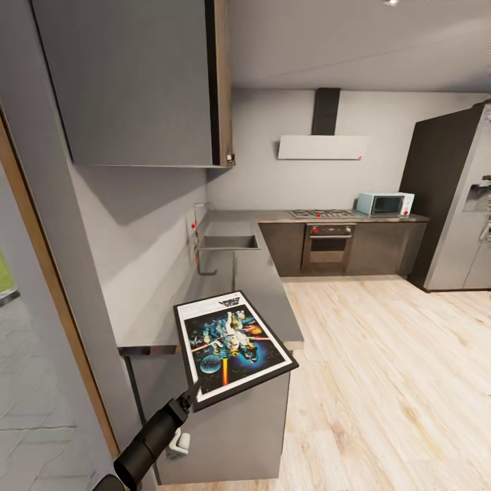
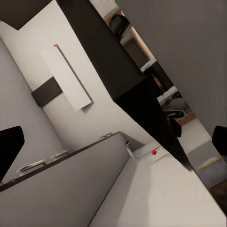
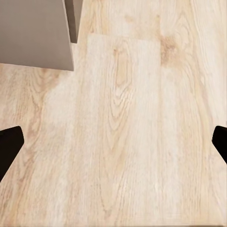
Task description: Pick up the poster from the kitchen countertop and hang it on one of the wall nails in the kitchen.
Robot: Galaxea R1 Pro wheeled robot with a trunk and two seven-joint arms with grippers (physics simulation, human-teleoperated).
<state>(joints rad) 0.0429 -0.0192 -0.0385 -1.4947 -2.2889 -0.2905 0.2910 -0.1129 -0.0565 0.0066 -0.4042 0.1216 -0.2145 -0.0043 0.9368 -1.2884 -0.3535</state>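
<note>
The left jaws (image 1: 193, 395) are open and empty near the near corner of the poster (image 1: 232, 344), which lies on the near end of the kitchen countertop (image 1: 262, 273), jutting past its edge. Past the poster, the sink (image 1: 228, 242) is sunk into that top, and beyond the sink the oven (image 1: 329, 245) and microwave (image 1: 385, 203) sit along the far wall. The right jaws (image 3: 113, 142) are released and point down at the wood floor (image 3: 123, 142).

The framed print looks stiff, light and thin. A grip on one corner probably lets it swing or slip; a hold at the middle of an edge would seem steadier for hanging.
</note>
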